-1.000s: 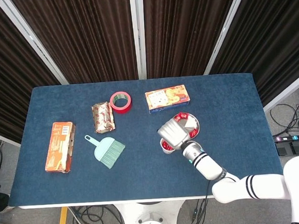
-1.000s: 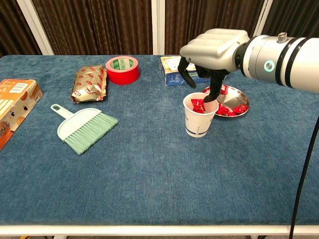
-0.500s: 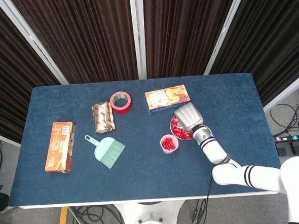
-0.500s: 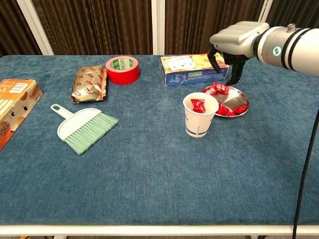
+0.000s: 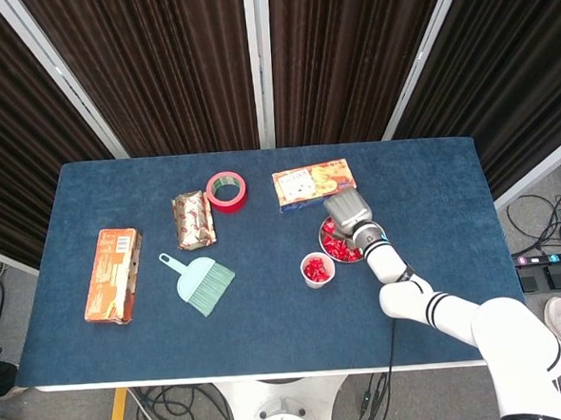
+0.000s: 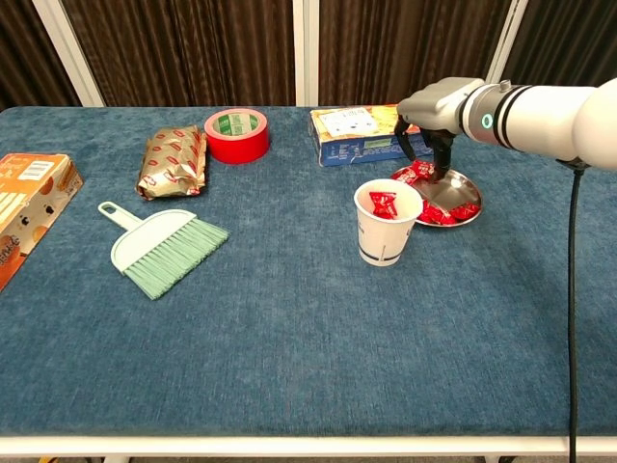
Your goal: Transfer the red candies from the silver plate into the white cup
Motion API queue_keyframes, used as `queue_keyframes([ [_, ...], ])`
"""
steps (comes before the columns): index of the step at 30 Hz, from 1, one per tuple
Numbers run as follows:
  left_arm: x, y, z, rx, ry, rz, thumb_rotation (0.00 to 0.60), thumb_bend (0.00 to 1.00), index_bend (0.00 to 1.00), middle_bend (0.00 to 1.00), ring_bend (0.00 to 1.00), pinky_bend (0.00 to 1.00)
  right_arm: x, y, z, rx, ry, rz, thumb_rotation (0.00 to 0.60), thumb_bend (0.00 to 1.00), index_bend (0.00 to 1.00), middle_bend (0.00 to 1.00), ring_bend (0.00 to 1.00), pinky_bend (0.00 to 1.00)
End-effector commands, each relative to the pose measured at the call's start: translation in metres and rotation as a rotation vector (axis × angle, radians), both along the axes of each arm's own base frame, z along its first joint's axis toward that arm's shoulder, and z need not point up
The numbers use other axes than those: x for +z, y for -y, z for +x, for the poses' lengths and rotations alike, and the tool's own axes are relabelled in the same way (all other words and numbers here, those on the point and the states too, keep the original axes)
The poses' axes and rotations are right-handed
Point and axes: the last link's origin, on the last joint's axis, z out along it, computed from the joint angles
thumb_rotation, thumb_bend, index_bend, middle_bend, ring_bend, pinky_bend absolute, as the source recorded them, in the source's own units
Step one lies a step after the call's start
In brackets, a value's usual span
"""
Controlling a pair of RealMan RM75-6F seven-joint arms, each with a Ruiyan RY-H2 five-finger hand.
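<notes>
The white cup (image 6: 387, 231) stands mid-table with red candies (image 6: 383, 203) inside it; the head view shows the cup (image 5: 317, 270) from above. Just right of it lies the silver plate (image 6: 469, 214) holding more red candies (image 6: 445, 213). My right hand (image 6: 434, 104) hangs over the plate's far side, its fingers pointing down and apart, the tips reaching the candies at the back of the plate. In the head view the right hand (image 5: 347, 209) covers the far part of the plate (image 5: 324, 238). The left hand appears in neither view.
A blue biscuit box (image 6: 352, 135) lies right behind the plate. Further left are a red tape roll (image 6: 236, 135), a gold snack packet (image 6: 174, 159), a pale green hand brush (image 6: 159, 246) and an orange box (image 6: 24, 207) at the left edge.
My right hand left the cup, where it had its fingers, swung right and back over the plate, then came down until its fingertips reached the candies there.
</notes>
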Motion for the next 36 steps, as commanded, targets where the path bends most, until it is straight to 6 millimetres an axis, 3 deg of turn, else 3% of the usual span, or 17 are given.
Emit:
queue_keyframes([
  [1, 0.000, 0.000, 0.000, 0.001, 0.000, -0.001, 0.599, 0.10, 0.15, 0.16, 0.06, 0.19, -0.008, 0.002, 0.001, 0.001, -0.003, 0.022, 0.600, 0.10, 0.46, 1.00, 1.00, 1.00],
  [20, 0.000, -0.001, -0.004, 0.015, 0.001, -0.004, 0.600, 0.10, 0.15, 0.16, 0.06, 0.19, -0.018, 0.010, -0.004, -0.020, -0.020, 0.052, 0.600, 0.11, 0.42, 1.00, 1.00, 1.00],
  [36, 0.000, 0.002, -0.006, 0.017, 0.004, -0.002, 0.599, 0.10, 0.15, 0.16, 0.06, 0.19, -0.025, 0.005, -0.009, -0.035, -0.028, 0.063, 0.600, 0.15, 0.51, 1.00, 1.00, 1.00],
])
